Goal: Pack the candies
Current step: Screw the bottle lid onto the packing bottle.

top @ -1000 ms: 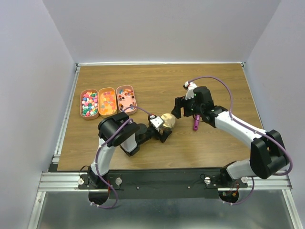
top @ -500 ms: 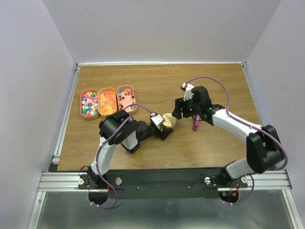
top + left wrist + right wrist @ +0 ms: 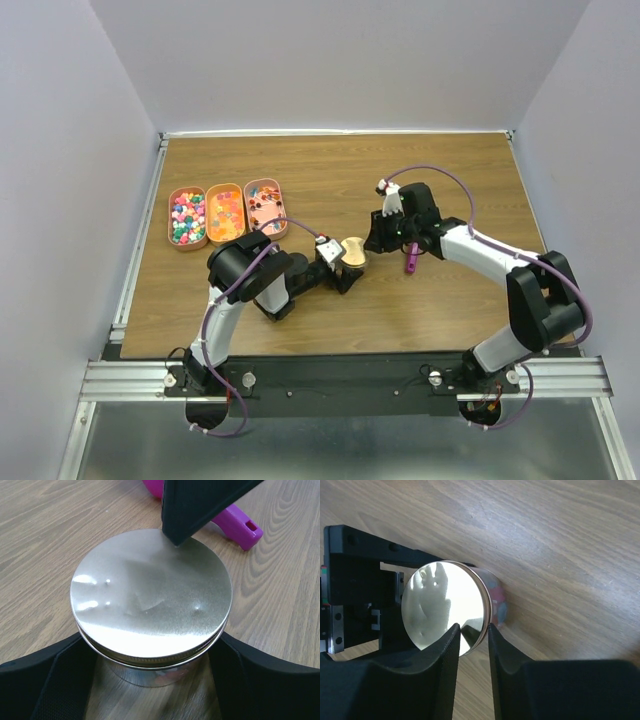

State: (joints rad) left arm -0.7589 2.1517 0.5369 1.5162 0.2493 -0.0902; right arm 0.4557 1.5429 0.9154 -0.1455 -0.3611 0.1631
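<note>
Right fingers (image 3: pixel 442 655) narrower, at lid (image 3: pixel 442 607) edge; left fingers (image 3: pixel 45 680) tight on jar (image 3: pixel 150 675)

Soft, even overhead light fills the sharp top view, leaving only faint, short shadows on the wooden table (image 3: pixel 300 170). In both wrist views the metal lid (image 3: pixel 150 595) of the jar (image 3: pixel 150 674) glares white in patches, and the right wrist's own black fingers (image 3: pixel 440 675) look soft and underexposed.

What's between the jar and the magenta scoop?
The right claw, fingertips at the lid rim of the jar; top external and left wrist views show it.
</note>
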